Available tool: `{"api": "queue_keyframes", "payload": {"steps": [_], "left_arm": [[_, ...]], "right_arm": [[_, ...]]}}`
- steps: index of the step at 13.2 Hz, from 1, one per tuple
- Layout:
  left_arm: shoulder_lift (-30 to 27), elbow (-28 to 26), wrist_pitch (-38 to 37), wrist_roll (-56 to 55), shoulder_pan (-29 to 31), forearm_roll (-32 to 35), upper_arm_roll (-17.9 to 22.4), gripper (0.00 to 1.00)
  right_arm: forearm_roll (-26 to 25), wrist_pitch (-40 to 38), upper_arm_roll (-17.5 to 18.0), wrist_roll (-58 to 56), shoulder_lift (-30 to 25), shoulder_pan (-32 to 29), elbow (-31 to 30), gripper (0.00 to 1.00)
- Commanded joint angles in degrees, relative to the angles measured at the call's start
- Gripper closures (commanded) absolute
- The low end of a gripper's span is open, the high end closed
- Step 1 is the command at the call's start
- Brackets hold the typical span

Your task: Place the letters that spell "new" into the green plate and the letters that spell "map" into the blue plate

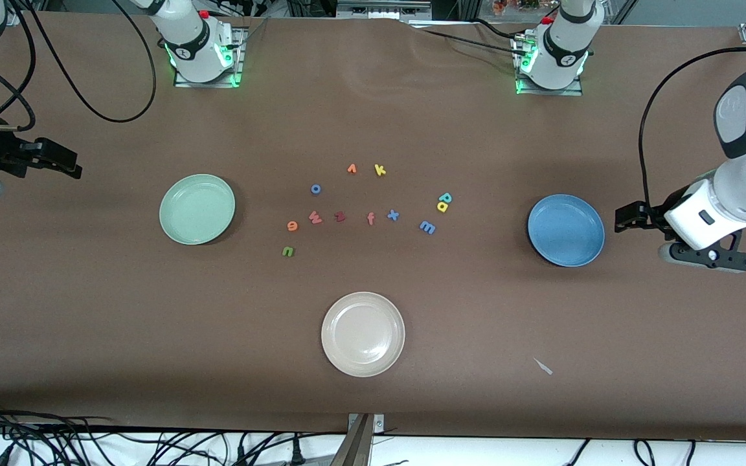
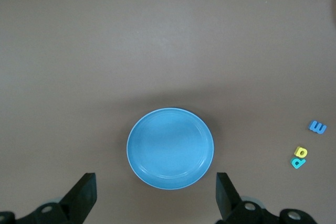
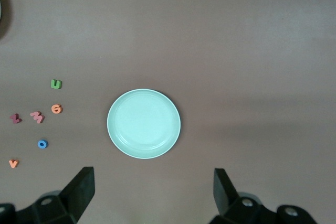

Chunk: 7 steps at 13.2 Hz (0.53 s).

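Note:
The green plate (image 1: 197, 209) (image 3: 144, 123) and the blue plate (image 1: 566, 230) (image 2: 170, 148) both hold nothing. Between them lie the green n (image 1: 288, 251) (image 3: 56, 84), orange e (image 1: 292, 226) (image 3: 56, 108) and pinkish w (image 1: 315, 217) (image 3: 37, 117). Closer to the blue plate are the blue m (image 1: 427, 227) (image 2: 317, 127), yellow a (image 1: 441, 207) (image 2: 301, 152) and teal p (image 1: 445, 197) (image 2: 297, 162). My left gripper (image 1: 627, 217) (image 2: 156, 203) hangs open over bare table beside the blue plate. My right gripper (image 1: 65, 163) (image 3: 152, 195) hangs open, off the green plate's rim.
Other letters lie among them: dark red z (image 1: 340, 217), salmon f (image 1: 370, 219), blue x (image 1: 393, 215), blue o (image 1: 315, 189), orange v (image 1: 351, 169), yellow k (image 1: 380, 170). A cream-white plate (image 1: 363, 334) sits nearer the camera. A paper scrap (image 1: 543, 366) lies nearer than the blue plate.

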Motion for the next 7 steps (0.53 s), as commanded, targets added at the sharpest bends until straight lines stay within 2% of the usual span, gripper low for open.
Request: {"api": "queue_keyframes", "payload": {"steps": [1, 7], "left_arm": [[0.04, -0.29, -0.68, 0.21, 1.1, -1.31, -0.1, 0.0], [0.49, 0.24, -0.59, -0.49, 0.57, -0.52, -0.45, 0.0]], "right_arm": [[-0.78, -0.71, 0.01, -0.35, -1.32, 0.06, -0.75, 0.0], [-0.78, -1.24, 0.1, -0.35, -1.41, 0.06, -0.66, 0.0]]}}
